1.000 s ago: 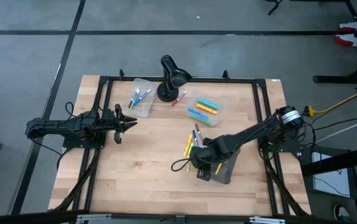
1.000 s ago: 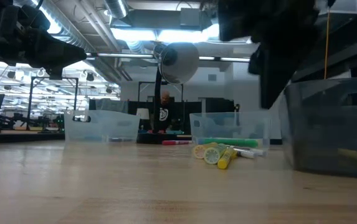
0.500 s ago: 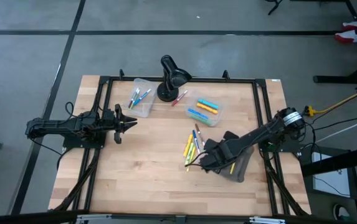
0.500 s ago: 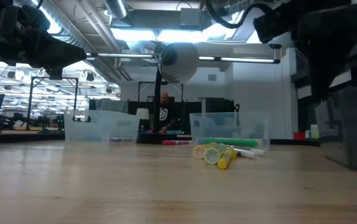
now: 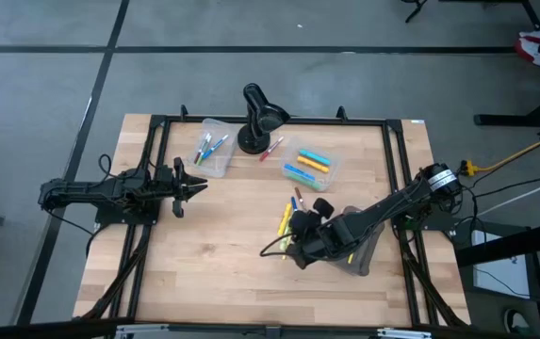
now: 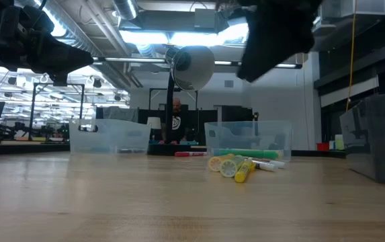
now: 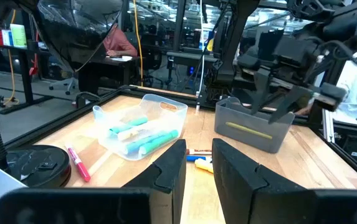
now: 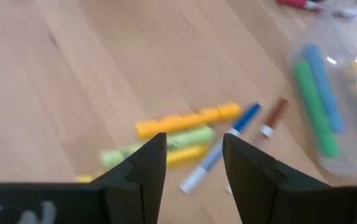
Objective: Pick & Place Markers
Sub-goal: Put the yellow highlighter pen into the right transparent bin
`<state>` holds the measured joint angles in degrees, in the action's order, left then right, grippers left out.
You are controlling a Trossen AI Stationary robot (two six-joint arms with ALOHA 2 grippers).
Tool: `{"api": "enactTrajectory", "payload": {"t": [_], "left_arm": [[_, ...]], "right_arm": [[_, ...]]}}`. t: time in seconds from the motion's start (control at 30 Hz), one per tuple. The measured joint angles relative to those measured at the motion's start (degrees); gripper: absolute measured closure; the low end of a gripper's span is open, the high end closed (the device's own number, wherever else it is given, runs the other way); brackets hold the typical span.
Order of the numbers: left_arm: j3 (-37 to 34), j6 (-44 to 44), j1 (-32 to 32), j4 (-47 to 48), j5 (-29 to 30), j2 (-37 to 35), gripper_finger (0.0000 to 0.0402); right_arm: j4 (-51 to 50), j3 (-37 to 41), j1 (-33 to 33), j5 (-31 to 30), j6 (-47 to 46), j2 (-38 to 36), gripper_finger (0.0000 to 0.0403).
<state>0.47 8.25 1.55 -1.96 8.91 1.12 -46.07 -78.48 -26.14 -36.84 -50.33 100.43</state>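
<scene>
Several loose markers [image 5: 288, 222] in orange, green, yellow and blue lie flat on the wood right of the table's middle, and they also show in the low view [image 6: 236, 165]. My right gripper [image 5: 295, 252] hangs open above them, slanting down, with nothing between its fingers [image 8: 194, 146]. The orange marker [image 8: 187, 119] and blue marker [image 8: 223, 144] lie just past its fingertips. More markers lie in two clear tubs [image 5: 214, 148] [image 5: 310, 166], and a yellow one in the grey bin [image 7: 253, 127]. My left gripper [image 5: 197, 185] waits open and level at the table's left.
The grey bin [image 5: 360, 252] stands just right of my right gripper. A black desk lamp [image 5: 256, 118] stands at the far edge between the tubs, with a red marker [image 5: 271, 149] lying beside its base. Bare wood lies between the two arms and along the near edge.
My right gripper has rolled at the wrist, risen a little and swung from over the grey bin toward the loose markers, staying open. The grey bin stands farther toward the table's right edge than a second ago.
</scene>
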Motion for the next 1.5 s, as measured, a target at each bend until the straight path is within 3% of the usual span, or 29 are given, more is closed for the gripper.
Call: {"api": "enactTrajectory", "payload": {"t": [0.13, 0.5, 0.93, 1.2, 1.5], "left_arm": [[0.0, 0.0, 0.0, 0.0, 0.01, 0.0, 0.0329], [0.0, 0.0, 0.02, 0.0, 0.0, 0.01, 0.0329], [0.0, -0.02, 0.0, 0.0, 0.0, 0.01, 0.0329], [0.0, 0.0, 0.01, 0.0, 0.0, 0.01, 0.0329], [0.0, 0.01, 0.01, 0.0, 0.0, 0.01, 0.0329]], "right_arm": [[5.27, 0.0, 0.01, 0.17, 0.5, 0.0, 0.0247], [16.52, 0.02, 0.94, 5.29, 13.45, 0.04, 0.0247], [17.82, 0.02, 7.96, 15.51, 19.12, 3.68, 0.0247], [17.46, 0.04, 11.31, 26.43, 39.52, 8.27, 0.0247], [11.06, 0.04, 13.53, 23.17, 71.18, 8.5, 0.0247]]}}
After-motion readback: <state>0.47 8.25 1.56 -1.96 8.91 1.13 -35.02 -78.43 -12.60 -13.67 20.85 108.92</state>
